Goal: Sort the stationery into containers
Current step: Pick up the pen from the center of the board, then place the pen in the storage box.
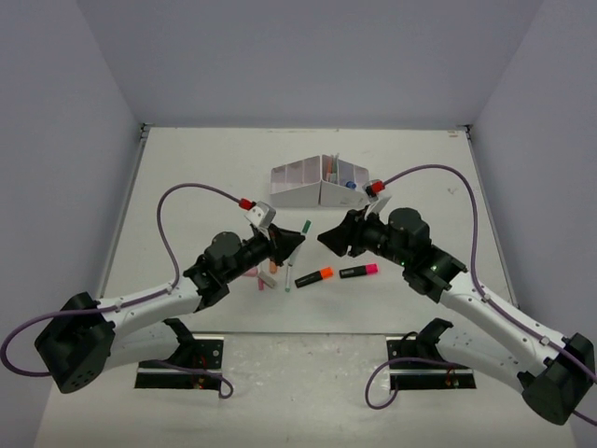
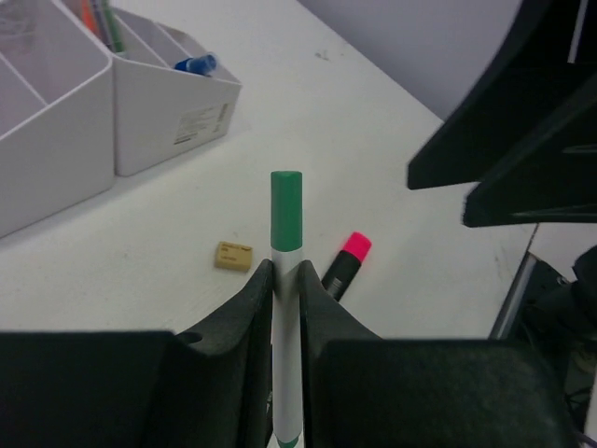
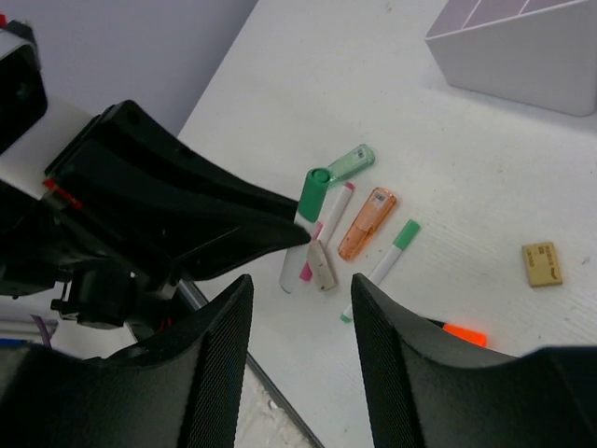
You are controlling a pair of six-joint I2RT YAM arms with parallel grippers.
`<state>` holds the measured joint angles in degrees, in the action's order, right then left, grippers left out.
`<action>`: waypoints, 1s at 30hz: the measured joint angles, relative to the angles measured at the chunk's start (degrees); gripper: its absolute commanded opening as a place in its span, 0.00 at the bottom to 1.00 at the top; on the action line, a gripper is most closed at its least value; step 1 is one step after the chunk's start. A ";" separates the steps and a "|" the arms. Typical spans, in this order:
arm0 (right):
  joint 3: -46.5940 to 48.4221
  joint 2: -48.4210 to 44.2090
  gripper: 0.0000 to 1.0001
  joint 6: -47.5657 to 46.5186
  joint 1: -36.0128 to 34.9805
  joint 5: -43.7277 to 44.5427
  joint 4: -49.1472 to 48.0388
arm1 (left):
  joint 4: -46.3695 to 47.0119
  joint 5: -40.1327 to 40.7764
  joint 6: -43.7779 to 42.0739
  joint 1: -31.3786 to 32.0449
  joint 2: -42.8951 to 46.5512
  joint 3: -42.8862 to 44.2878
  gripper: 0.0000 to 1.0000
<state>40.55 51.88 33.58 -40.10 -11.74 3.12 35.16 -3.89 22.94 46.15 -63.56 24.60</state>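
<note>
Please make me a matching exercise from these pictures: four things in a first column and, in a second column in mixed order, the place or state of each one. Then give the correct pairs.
Column one
1. green-capped pen
2. small blue piece
3. tan eraser
4. right gripper

Column two
a. lying loose on the table
b. open, holding nothing
c. clamped in the jaws of the left gripper
d. inside a compartment of the white organiser

Right pairs: 1-c, 2-d, 3-a, 4-b.
</note>
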 measured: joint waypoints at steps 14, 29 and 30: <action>2.57 7.99 0.32 2.69 -1.25 -2.92 -6.54 | 10.43 -13.16 0.52 0.09 2.60 -2.87 0.00; 7.12 9.62 0.00 -1.46 -0.58 5.18 -3.20 | -6.67 -5.09 0.62 0.22 6.97 4.94 1.00; 9.11 10.81 0.00 -2.56 0.15 7.37 -2.41 | -11.66 -1.37 1.59 0.27 8.65 6.99 1.00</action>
<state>49.66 62.68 31.01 -39.94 -4.37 0.71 23.49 -5.25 24.53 46.41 -54.91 31.59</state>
